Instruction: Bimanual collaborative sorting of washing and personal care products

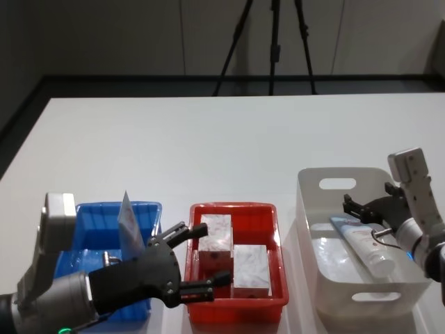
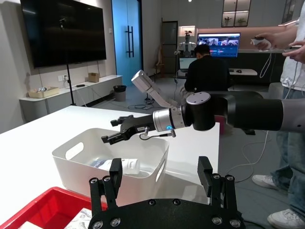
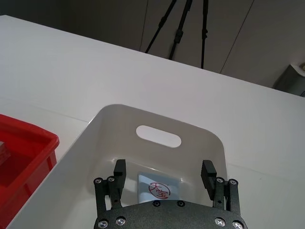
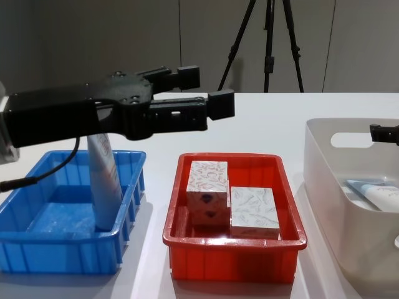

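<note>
A pale-blue tube [image 1: 129, 220] [image 4: 105, 180] stands upright in the blue bin [image 1: 83, 216] [image 4: 37, 249]. White boxes with a red-grey pattern [image 1: 216, 233] [image 4: 207, 187] lie in the red bin [image 1: 236, 306] [image 4: 230, 244]. Another tube [image 1: 366, 245] [image 4: 378, 194] [image 2: 121, 165] [image 3: 157, 189] lies flat in the white bin [image 1: 327, 278] [image 4: 324, 180] [image 2: 71, 160] [image 3: 109, 119]. My left gripper [image 1: 189, 262] [image 4: 209, 93] [image 2: 159, 181] hovers open over the red bin's left side, holding nothing. My right gripper [image 1: 356, 207] [image 2: 119, 131] [image 3: 163, 172] [image 4: 381, 133] hangs open and empty above the tube in the white bin.
The three bins stand in a row near the table's front edge, blue on the left, red in the middle, white on the right. A black tripod [image 1: 271, 42] stands behind the table. The wide white tabletop [image 1: 208, 146] lies beyond the bins.
</note>
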